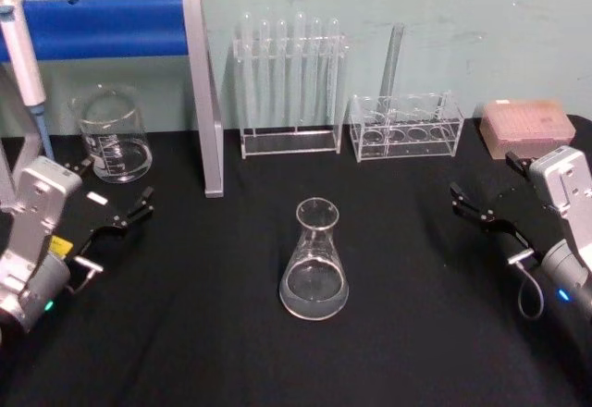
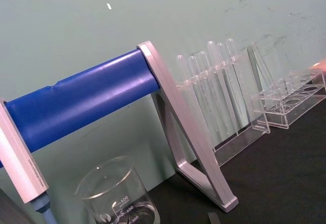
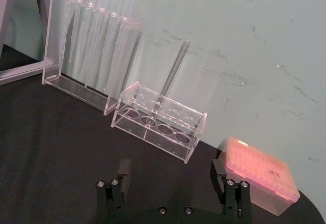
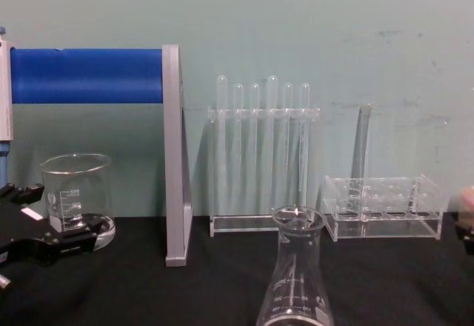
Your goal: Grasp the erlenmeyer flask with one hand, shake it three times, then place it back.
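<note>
The erlenmeyer flask (image 1: pixel 314 264) is clear glass and stands upright on the black table, in the middle and toward the front. The chest view shows its neck and flared rim (image 4: pixel 295 281) close up. My left gripper (image 1: pixel 106 190) hovers open at the left, well apart from the flask and just in front of the beaker; it also shows at the left edge of the chest view (image 4: pixel 44 218). My right gripper (image 1: pixel 490 185) is open at the right, equally far from the flask. The right wrist view shows its jaws (image 3: pixel 170 180) spread wide with nothing between them.
A glass beaker (image 1: pixel 113 136) stands at the back left beside a grey stand with a blue bar (image 1: pixel 199 92). A tall test tube rack (image 1: pixel 289 83), a low clear rack (image 1: pixel 405 125) and a pink tip box (image 1: pixel 527 128) line the back. A pipette (image 1: pixel 23 55) hangs far left.
</note>
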Robot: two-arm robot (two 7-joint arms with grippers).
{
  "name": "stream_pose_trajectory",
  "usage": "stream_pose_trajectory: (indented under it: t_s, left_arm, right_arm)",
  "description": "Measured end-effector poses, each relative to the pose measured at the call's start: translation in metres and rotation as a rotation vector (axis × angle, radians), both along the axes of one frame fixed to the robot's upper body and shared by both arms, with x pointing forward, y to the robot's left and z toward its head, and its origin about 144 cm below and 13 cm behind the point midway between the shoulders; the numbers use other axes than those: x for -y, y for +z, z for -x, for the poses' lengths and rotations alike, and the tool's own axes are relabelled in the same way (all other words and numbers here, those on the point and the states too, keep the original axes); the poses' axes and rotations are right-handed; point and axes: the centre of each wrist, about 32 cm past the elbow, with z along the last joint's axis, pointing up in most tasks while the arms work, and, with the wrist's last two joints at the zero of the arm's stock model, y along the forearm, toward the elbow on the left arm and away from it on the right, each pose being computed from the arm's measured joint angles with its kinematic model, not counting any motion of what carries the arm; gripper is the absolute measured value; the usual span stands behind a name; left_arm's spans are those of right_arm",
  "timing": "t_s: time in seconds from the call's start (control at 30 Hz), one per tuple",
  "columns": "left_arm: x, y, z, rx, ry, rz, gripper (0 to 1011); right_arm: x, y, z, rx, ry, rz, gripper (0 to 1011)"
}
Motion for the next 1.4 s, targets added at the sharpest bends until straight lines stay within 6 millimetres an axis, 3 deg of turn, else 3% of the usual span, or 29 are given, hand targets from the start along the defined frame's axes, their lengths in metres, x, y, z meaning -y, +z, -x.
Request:
stream_pose_trajectory:
  t_s: [0.4, 0.6, 0.97, 1.4]
  left_arm:
    - [0.0, 0.0, 0.0, 0.0, 0.0, 0.0, 1001]
    - [0.0, 0.0, 0.0, 0.0, 0.0, 0.0, 1001]
    - [0.0, 0.0, 0.0, 0.0, 0.0, 0.0, 1001]
    - [0.0, 0.0, 0.0, 0.0, 0.0, 0.0, 1001]
  right_arm:
    - [0.003, 0.002, 0.003, -0.01, 0.03, -0.026, 1000]
    - [0.008, 0.005, 0.014, -0.035, 0.098, -0.061, 1000]
    - [0.006, 0.013, 0.036, -0.09, 0.337, -0.151, 1000]
    - [-0.008, 0.015, 0.036, -0.109, 0.537, -0.2, 1000]
